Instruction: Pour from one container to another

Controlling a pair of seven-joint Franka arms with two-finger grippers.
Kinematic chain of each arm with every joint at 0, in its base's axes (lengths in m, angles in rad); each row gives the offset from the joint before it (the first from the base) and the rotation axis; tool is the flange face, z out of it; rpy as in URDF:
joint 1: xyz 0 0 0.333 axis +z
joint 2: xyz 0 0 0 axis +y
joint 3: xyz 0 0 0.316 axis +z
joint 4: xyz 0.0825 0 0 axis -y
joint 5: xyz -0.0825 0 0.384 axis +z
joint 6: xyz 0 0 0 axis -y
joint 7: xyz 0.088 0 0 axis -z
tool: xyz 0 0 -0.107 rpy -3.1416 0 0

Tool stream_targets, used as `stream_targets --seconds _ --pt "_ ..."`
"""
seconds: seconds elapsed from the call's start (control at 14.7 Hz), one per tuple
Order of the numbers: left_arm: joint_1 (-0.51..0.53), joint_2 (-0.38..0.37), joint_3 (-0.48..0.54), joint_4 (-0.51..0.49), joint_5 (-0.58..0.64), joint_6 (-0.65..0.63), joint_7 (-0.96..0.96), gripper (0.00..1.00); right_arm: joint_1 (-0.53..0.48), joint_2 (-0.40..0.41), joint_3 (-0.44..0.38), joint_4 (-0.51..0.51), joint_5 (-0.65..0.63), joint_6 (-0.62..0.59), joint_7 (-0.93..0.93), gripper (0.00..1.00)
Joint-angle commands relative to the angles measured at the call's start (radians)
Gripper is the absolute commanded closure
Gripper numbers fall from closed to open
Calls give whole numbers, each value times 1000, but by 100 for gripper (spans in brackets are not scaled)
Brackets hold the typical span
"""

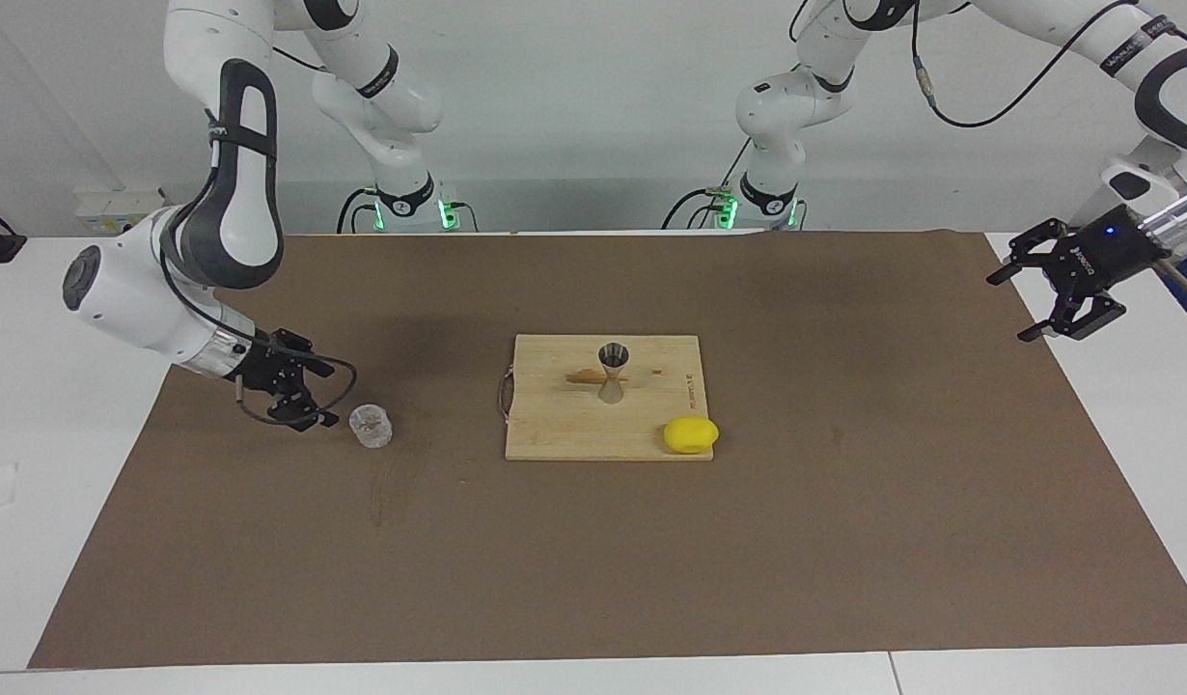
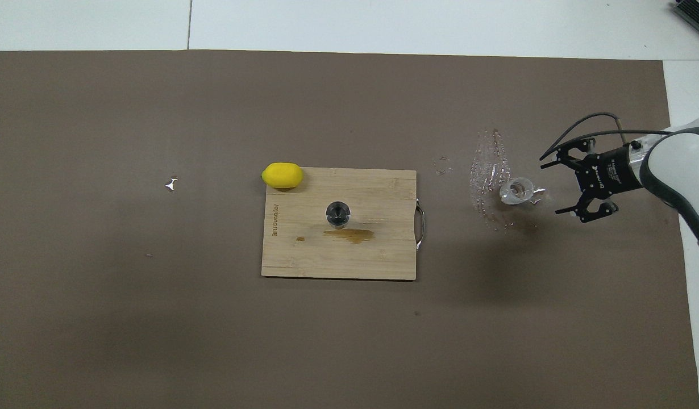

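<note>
The small clear textured glass cup [image 1: 372, 427] [image 2: 517, 191] lies on its side on the brown mat toward the right arm's end of the table. My right gripper [image 1: 310, 386] [image 2: 554, 188] hangs low just beside it, open, its fingers pointing at the cup with a small gap and nothing between them. The silvery hourglass jigger [image 1: 613, 371] [image 2: 337, 214] stands upright on the wooden cutting board [image 1: 555, 430] [image 2: 383, 258] in the middle of the table. My left gripper [image 1: 1010, 307] waits open and raised over the left arm's end of the table.
A yellow lemon [image 1: 691, 434] [image 2: 282, 175] lies at the board's corner farther from the robots. A brown spill stain [image 2: 352, 234] marks the board beside the jigger. Wet streaks [image 2: 489, 170] lie on the mat next to the cup.
</note>
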Motion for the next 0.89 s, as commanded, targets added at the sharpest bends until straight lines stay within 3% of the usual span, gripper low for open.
stream_targets --seconds 0.0,0.27,0.48,0.61,0.82 --pt "-52 -53 4 -25 87 57 -179 0 -41 67 13 -9 62 25 9 0" --pt "-102 -58 7 -32 105 65 -422 0 -52 121 13 -7 126 28 -1 0" --pt "-179 -94 4 -33 224 51 -647 0 -67 156 13 -7 199 60 -43 0" --pt "-191 -116 4 -56 297 51 -727 0 -60 160 13 -10 238 77 -44 0" --pt "-173 -130 15 -72 300 57 -794 0 -50 156 15 -32 255 79 -82 0"
